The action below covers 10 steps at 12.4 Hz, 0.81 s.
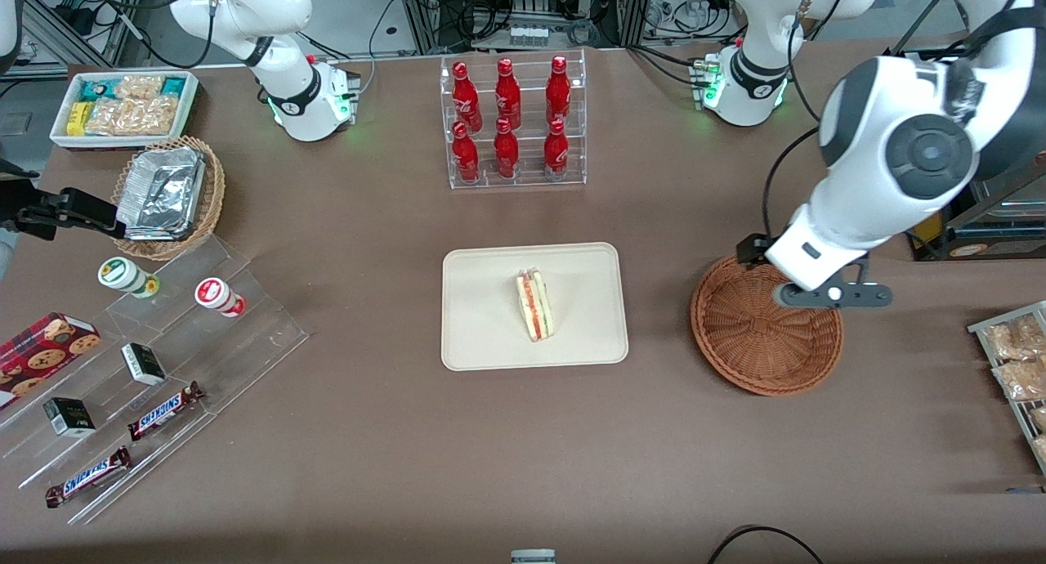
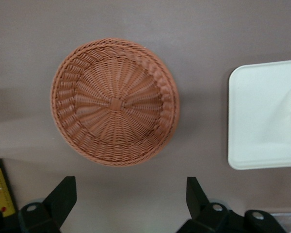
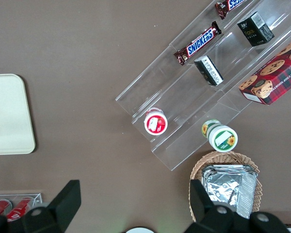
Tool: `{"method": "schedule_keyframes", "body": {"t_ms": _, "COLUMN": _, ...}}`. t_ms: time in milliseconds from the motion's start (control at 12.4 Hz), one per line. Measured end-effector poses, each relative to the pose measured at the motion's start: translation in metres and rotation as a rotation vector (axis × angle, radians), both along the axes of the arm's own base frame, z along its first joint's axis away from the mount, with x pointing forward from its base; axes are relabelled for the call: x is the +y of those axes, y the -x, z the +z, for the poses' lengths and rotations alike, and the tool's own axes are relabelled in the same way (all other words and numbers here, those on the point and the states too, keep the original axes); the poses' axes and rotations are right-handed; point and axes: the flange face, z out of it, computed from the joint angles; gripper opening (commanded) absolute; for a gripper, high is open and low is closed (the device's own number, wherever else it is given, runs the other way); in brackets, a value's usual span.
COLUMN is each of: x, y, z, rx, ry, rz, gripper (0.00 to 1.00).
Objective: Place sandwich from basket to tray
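Tabletop [image 1: 368, 433]: brown, big, carries everything. Tray [image 1: 482, 343] sits mid-tabletop, nearer the front cam than the rack of red bottles [image 1: 511, 123]. Basket [image 1: 752, 343] lies beside the tray, toward the working arm's end, apart from it; wrist view shows its weave bare, nothing inside. Sandwich [image 1: 535, 305] lies on the tray, about centre, filling edge w/ red + green showing, clear of the rim. By how things lie, the placing looks done.

Risks from here, as judgement: little left to spoil. If the arm swings low over the tray it could clip the sandwich and tip or shove it toward the rim. If it drops where it is, the fingers could catch the basket rim and drag the light wicker across the tabletop. Cable hanging off the arm could snag too.

Arm pose: left arm bent over the basket, wrist pointing down, gripper [image 2: 131, 194] above the basket's edge, well clear of the sandwich. Fingers [image 2: 63, 196] spread wide apart, holding nothing
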Motion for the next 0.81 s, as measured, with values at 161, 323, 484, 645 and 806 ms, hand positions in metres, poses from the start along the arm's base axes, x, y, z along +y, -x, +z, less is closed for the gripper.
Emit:
{"method": "schedule_keyframes", "body": {"t_ms": 161, "x": 0.027, "y": 0.005, "z": 0.014, "rx": 0.015, "ry": 0.018, "rz": -0.02, "gripper": 1.0}}
{"method": "schedule_keyframes", "body": {"t_ms": 323, "x": 0.051, "y": 0.012, "z": 0.03, "rx": 0.029, "ry": 0.033, "rz": -0.042, "gripper": 1.0}}
{"method": "schedule_keyframes", "body": {"t_ms": 484, "x": 0.068, "y": 0.019, "z": 0.043, "rx": 0.034, "ry": 0.042, "rz": -0.056, "gripper": 1.0}}
{"method": "schedule_keyframes", "body": {"t_ms": 645, "x": 0.077, "y": 0.026, "z": 0.055, "rx": 0.037, "ry": 0.064, "rz": -0.051, "gripper": 1.0}}
{"method": "schedule_keyframes", "body": {"t_ms": 806, "x": 0.085, "y": 0.034, "z": 0.074, "rx": 0.042, "ry": 0.083, "rz": -0.071, "gripper": 1.0}}
